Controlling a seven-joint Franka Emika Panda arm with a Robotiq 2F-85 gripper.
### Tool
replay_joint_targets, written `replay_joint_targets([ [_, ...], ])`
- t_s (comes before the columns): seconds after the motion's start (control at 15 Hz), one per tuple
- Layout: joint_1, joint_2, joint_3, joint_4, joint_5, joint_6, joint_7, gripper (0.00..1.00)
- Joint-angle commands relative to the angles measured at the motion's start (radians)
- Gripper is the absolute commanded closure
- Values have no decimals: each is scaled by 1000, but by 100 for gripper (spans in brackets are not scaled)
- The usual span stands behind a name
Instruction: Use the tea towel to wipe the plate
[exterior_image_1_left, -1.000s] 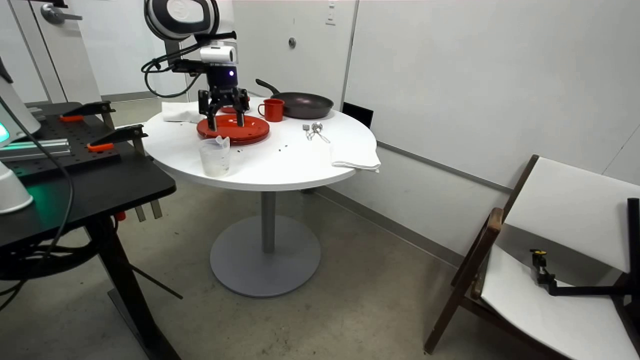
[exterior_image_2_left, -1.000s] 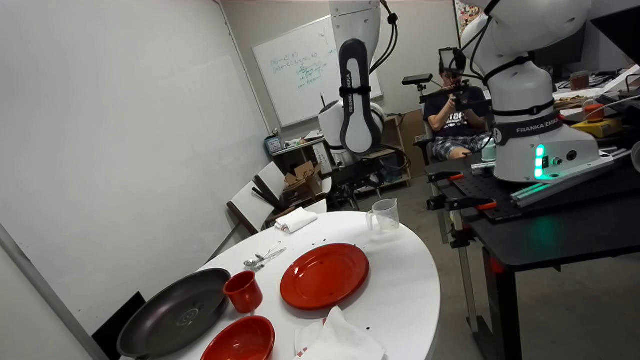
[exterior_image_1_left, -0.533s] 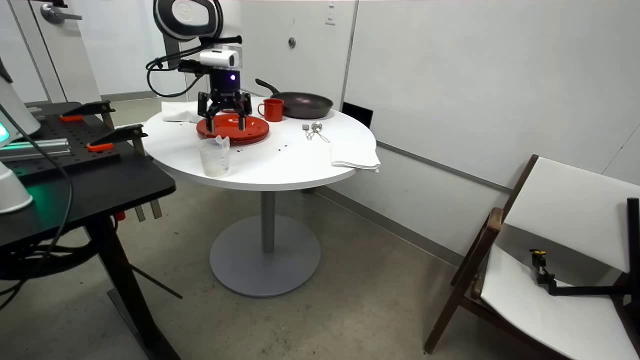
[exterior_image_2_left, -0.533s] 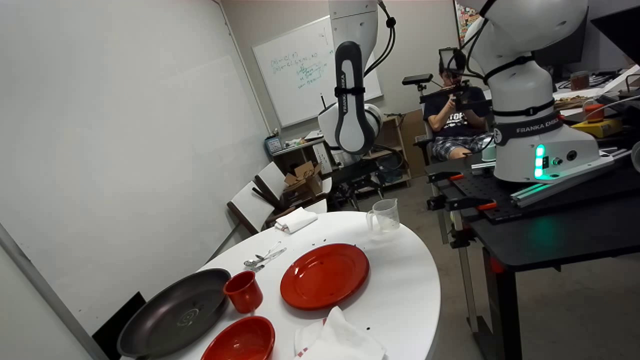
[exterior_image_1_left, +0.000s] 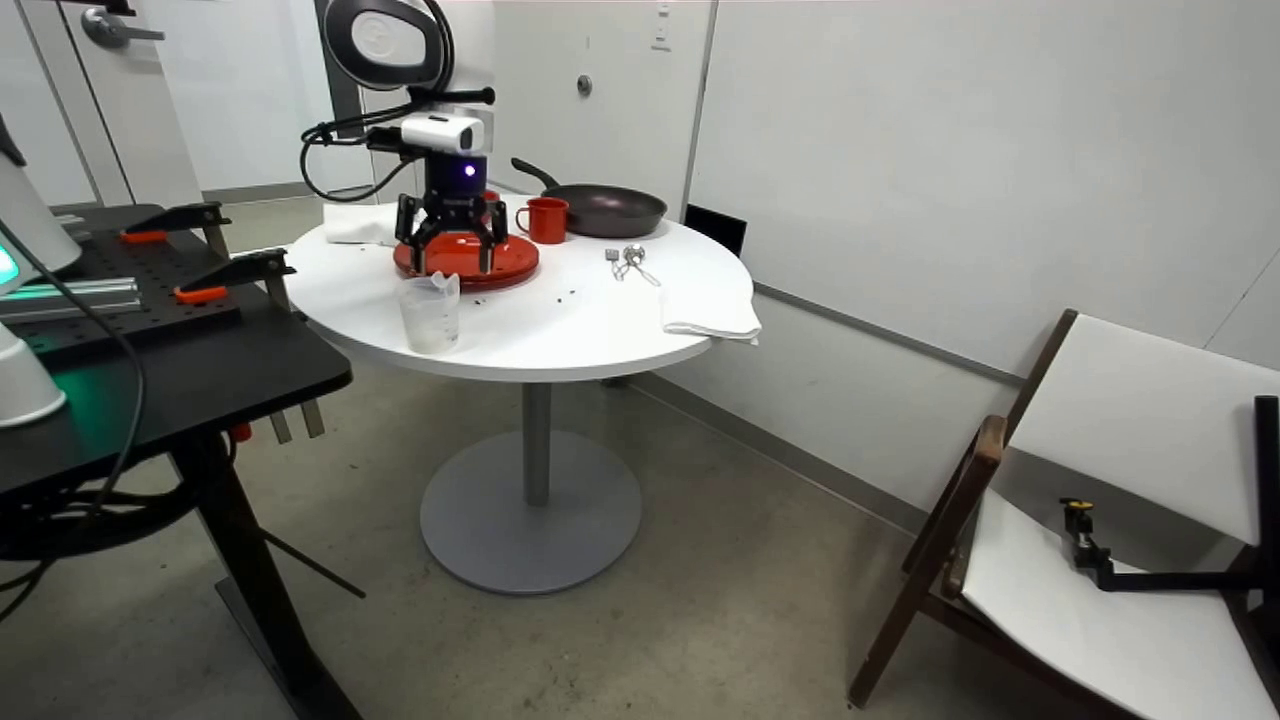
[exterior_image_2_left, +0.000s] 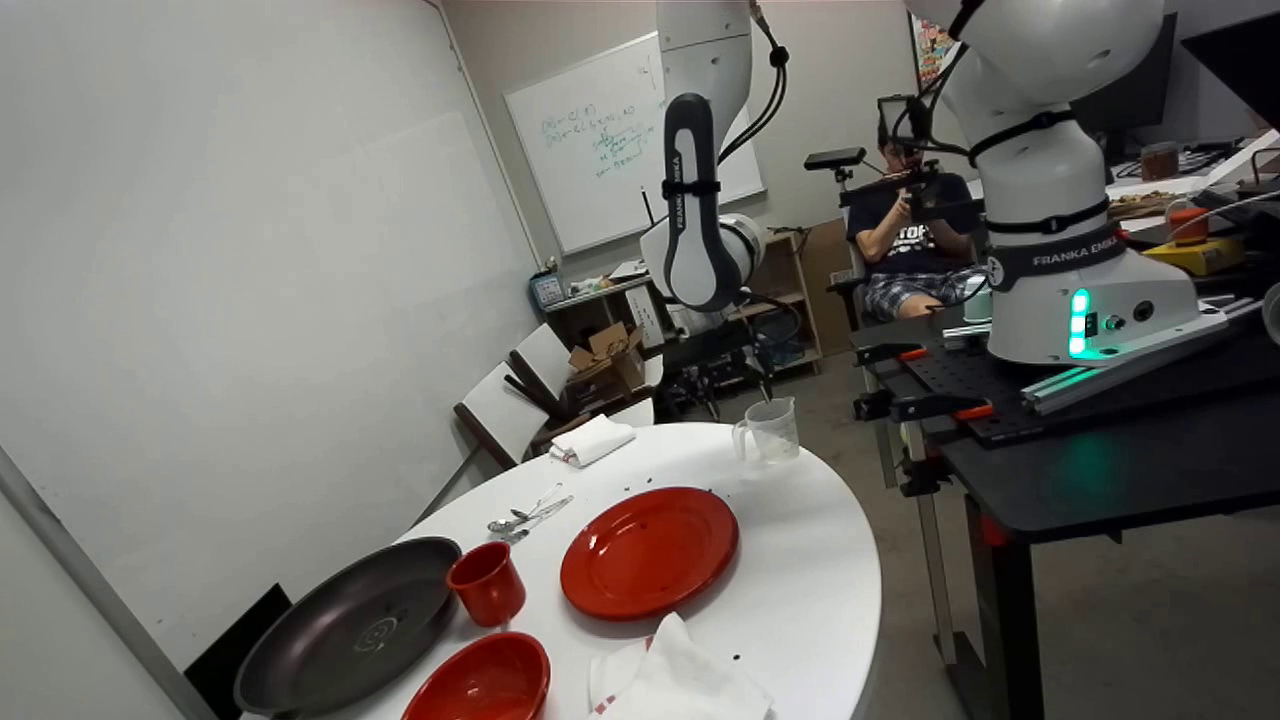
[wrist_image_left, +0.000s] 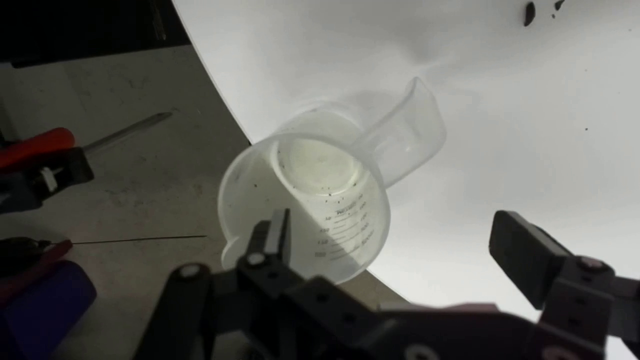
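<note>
Sitting on your smooth, round white bench (exterior_image_1_left: 590, 330), the plate (exterior_image_2_left: 650, 555) is glossy red, wide and shallow with a raised rim. Your towel (exterior_image_2_left: 690, 675) is soft white fabric, loosely folded, red stripes showing at an edge and one corner poking up right by the plate; hard to say if those two touch. You've also got a flatter folded cloth (exterior_image_2_left: 594, 440) at the bench's edge, past some thin metal utensils (exterior_image_1_left: 634, 256), plus a shiny red mug (exterior_image_2_left: 490, 590), a deeper red bowl (exterior_image_2_left: 480, 682) and a dark, broad pan (exterior_image_2_left: 350, 630). Your jug (wrist_image_left: 322, 165) is cloudy see-through plastic with a curved handle and printed measuring marks, and little dark bits (wrist_image_left: 529, 14) are scattered on the bench.

As for your tool (exterior_image_1_left: 453, 265), it's pointing down with its jaws spread wide, close to the jug. In the wrist view one finger (wrist_image_left: 274, 237) overlaps the jug's rim, but you can't tell if they touch. In an exterior view the tool shows in front of the plate, clear of it, and the towel is well apart from the tool, farther off than the plate.
</note>
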Motion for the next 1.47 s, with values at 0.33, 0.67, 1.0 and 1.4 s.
replay_joint_targets([
  [0.33, -56, 76, 42, 57, 42, -24, 7, 0],
  [0.67, -63, 105, 50, 74, 49, -31, 3, 31],
  [1.0, -66, 120, 56, 83, 54, -36, 0, 67],
  [1.4, -63, 125, 55, 90, 53, -42, 1, 100],
])
